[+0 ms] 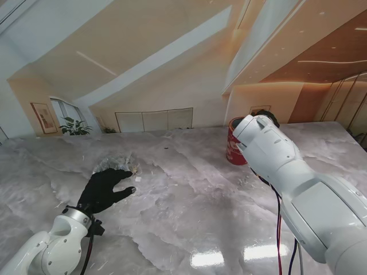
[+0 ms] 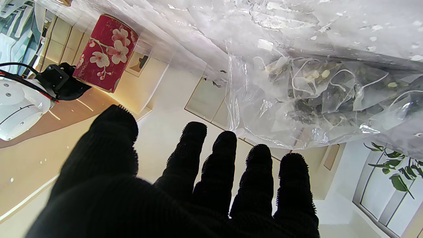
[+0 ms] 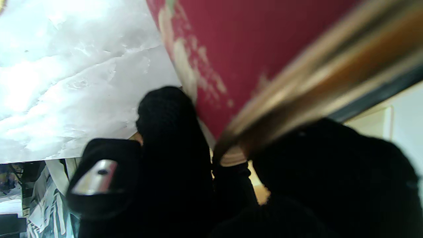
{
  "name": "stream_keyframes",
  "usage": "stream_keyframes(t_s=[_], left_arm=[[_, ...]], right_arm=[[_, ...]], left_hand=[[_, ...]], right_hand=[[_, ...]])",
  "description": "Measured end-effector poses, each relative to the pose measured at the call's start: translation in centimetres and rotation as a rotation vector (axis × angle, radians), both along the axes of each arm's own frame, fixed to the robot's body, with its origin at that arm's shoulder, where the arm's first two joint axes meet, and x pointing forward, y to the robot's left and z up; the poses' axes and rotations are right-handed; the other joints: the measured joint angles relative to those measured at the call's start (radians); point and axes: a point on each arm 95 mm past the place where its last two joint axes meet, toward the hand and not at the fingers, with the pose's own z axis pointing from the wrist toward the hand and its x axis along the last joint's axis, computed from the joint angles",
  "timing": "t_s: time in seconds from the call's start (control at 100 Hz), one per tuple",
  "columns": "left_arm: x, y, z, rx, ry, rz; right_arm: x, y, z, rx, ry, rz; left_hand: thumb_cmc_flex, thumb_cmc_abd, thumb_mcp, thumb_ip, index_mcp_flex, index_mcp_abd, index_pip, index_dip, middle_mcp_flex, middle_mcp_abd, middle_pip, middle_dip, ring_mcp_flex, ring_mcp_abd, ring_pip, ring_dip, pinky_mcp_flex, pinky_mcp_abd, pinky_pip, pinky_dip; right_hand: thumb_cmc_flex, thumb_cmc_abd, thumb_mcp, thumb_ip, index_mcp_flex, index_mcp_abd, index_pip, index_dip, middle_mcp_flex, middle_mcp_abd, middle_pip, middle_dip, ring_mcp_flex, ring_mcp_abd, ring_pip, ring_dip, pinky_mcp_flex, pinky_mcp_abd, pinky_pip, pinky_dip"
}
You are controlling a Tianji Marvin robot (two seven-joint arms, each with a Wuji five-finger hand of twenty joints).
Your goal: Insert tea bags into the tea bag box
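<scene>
Tea bags (image 2: 317,89) in crinkly clear plastic look light, soft, slippery; pinch a bag's string. My left hand (image 1: 106,189) hovers open; right hand (image 3: 185,165) grips the tea bag box (image 1: 235,150).

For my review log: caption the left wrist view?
Open left hand reaches toward clear bag of tea bags; red floral tea box beyond.

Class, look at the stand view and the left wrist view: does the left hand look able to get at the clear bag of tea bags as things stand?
Probably yes. The left hand is open, fingers apart, just short of the clear bag of tea bags, with nothing visible between them on the marble table. The red floral tin stands well aside.
</scene>
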Motion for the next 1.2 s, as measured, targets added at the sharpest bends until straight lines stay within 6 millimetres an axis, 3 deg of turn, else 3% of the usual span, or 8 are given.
stream_keyframes(t_s=[0.31, 0.7, 0.95, 1.2], left_arm=[[0.0, 0.0, 0.0, -0.002, -0.001, -0.001], [0.0, 0.0, 0.0, -0.007, -0.008, -0.01], [0.0, 0.0, -0.1, -0.012, -0.009, -0.013], [0.1, -0.1, -0.1, -0.014, -0.008, -0.018]], right_arm=[[-0.1, 0.0, 3.0, 0.021, -0.118, 0.051], [-2.0, 0.3, 5.9, 0.164, -0.206, 0.129], [-3.9, 1.9, 6.5, 0.209, -0.214, 0.265], [-4.8, 4.5, 5.7, 0.226, -0.196, 0.374]], left_hand=[[0.0, 0.0, 0.0, 0.0, 0.0, 0.0, 0.0, 0.0, 0.0, 0.0, 0.0, 0.0, 0.0, 0.0, 0.0, 0.0, 0.0, 0.0, 0.0, 0.0], [0.0, 0.0, 0.0, 0.0, 0.0, 0.0, 0.0, 0.0, 0.0, 0.0, 0.0, 0.0, 0.0, 0.0, 0.0, 0.0, 0.0, 0.0, 0.0, 0.0], [0.0, 0.0, 0.0, 0.0, 0.0, 0.0, 0.0, 0.0, 0.0, 0.0, 0.0, 0.0, 0.0, 0.0, 0.0, 0.0, 0.0, 0.0, 0.0, 0.0], [0.0, 0.0, 0.0, 0.0, 0.0, 0.0, 0.0, 0.0, 0.0, 0.0, 0.0, 0.0, 0.0, 0.0, 0.0, 0.0, 0.0, 0.0, 0.0, 0.0]], right_hand=[[0.0, -0.06, 0.0, 0.055, 0.048, -0.049, 0.003, 0.019, 0.002, -0.003, 0.002, 0.064, 0.0, -0.007, 0.062, 0.021, 0.007, -0.016, 0.014, 0.026], [0.002, -0.094, 0.008, 0.071, 0.09, -0.051, -0.034, 0.038, 0.01, -0.004, 0.0, 0.086, 0.002, -0.008, 0.089, 0.043, 0.01, -0.019, 0.026, 0.045], [0.007, -0.098, 0.008, 0.074, 0.099, -0.049, -0.044, 0.04, 0.011, -0.004, -0.004, 0.097, 0.002, -0.008, 0.099, 0.05, 0.012, -0.019, 0.035, 0.049], [0.007, -0.098, 0.008, 0.074, 0.1, -0.048, -0.046, 0.049, 0.012, -0.004, -0.007, 0.106, 0.003, -0.008, 0.101, 0.053, 0.012, -0.019, 0.038, 0.049]])
